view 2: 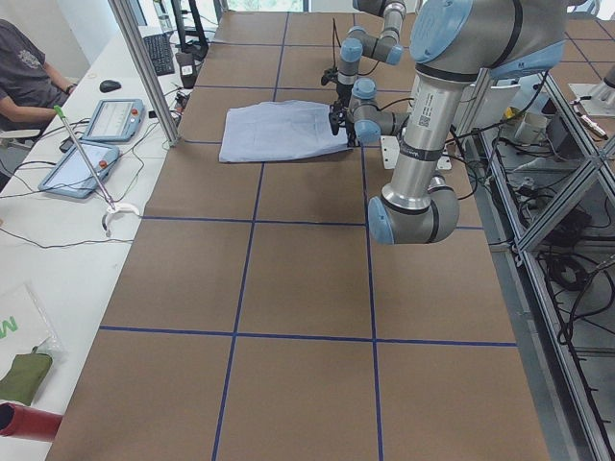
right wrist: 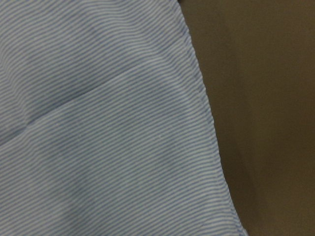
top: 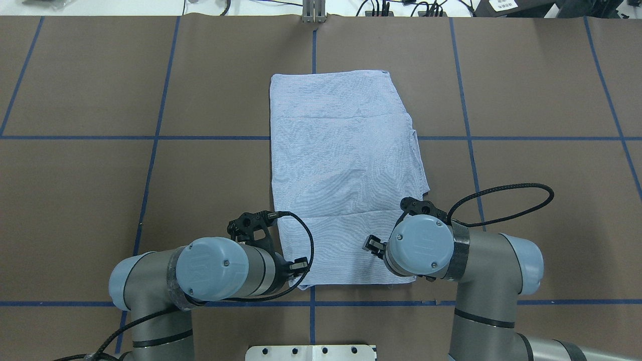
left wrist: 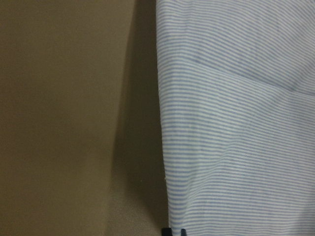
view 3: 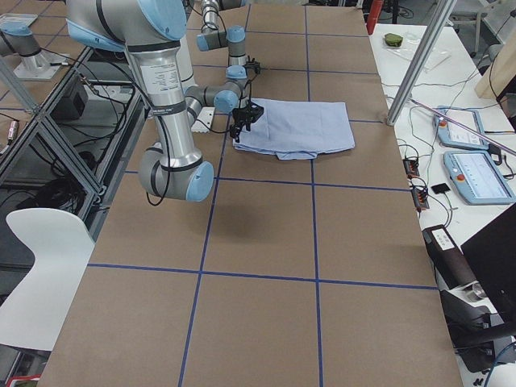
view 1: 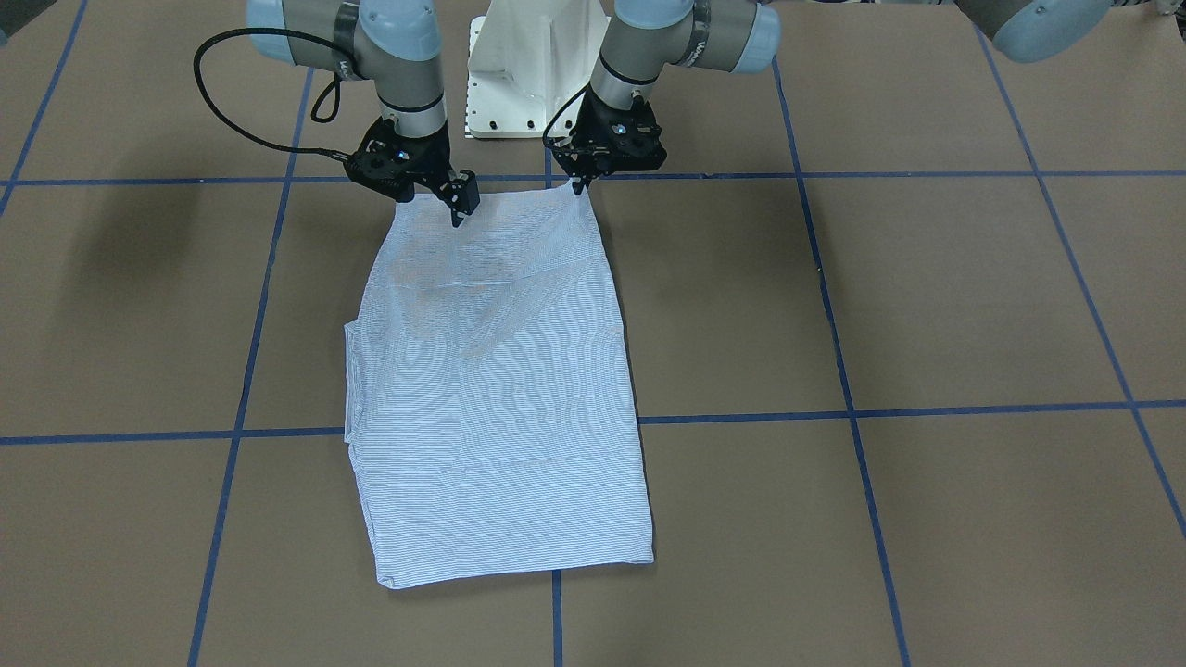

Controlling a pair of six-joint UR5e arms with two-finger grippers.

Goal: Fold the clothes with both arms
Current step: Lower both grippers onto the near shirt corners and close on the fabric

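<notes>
The shirt [view 1: 500, 389] lies folded into a long striped rectangle in the middle of the tabletop [view 1: 927, 296], one short end near the base [view 1: 528, 83]. The left hand [view 1: 581, 185] is clenched on that end's corner, which rises to a small peak at its tips. The right hand [view 1: 458, 213] hangs over the same end, inward of the other corner, tips at the cloth. I cannot tell whether it grips.

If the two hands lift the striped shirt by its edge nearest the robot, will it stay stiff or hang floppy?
Probably floppy: the shirt is thin cloth, and its corner rises to a peak at the left hand. Likely light: its folded layers lie thin. It may sag between two grips.
</notes>
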